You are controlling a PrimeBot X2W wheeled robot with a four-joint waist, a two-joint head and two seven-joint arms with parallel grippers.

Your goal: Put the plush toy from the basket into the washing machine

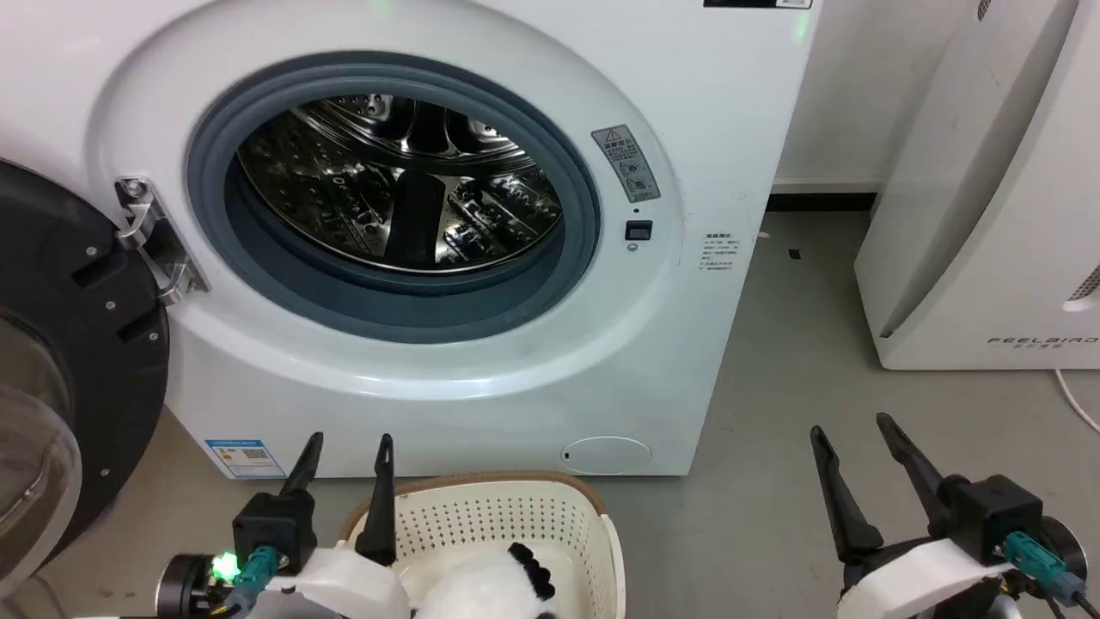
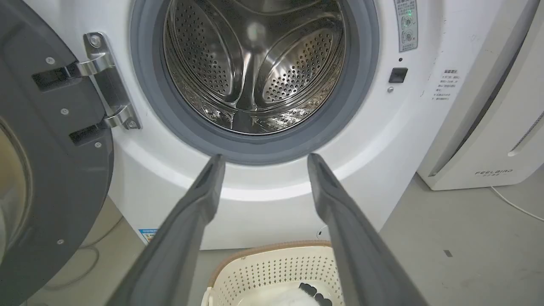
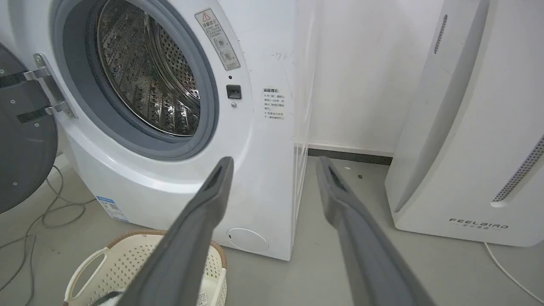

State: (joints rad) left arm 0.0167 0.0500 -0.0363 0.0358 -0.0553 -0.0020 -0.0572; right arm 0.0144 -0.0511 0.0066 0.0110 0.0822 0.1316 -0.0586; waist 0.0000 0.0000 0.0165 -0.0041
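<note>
Lying in the basket [image 1: 533, 516] at the bottom centre of the head view, the plush toy [image 1: 481, 591] is showing a fluffy white body with a black patch of rounded lobes at its upper right. The frame edge is cutting off the rest of it.

The basket is standing on the grey floor [image 1: 773, 387] just in front of the washing machine [image 1: 481, 378]. It is showing cream perforated walls and a brown woven-look rim.

The left end effector [image 1: 351, 440] is hovering at the lower left of the frame. Its two dark fingers are parted and gripping nothing. One finger is overlapping the basket's left rim in the picture; contact cannot be determined.

The right end effector [image 1: 848, 425] is sitting at the lower right of the frame over bare floor, well apart from the basket. Its fingers are spread and empty.

The washing machine is standing in the upper left and centre of the frame. Its dark round door [image 1: 77, 344] is hanging open at the left edge, exposing the grey gasket [image 1: 206, 172] and the shiny perforated steel drum [image 1: 344, 189]. A white slanted appliance [image 1: 988, 215] is standing at the upper right.
</note>
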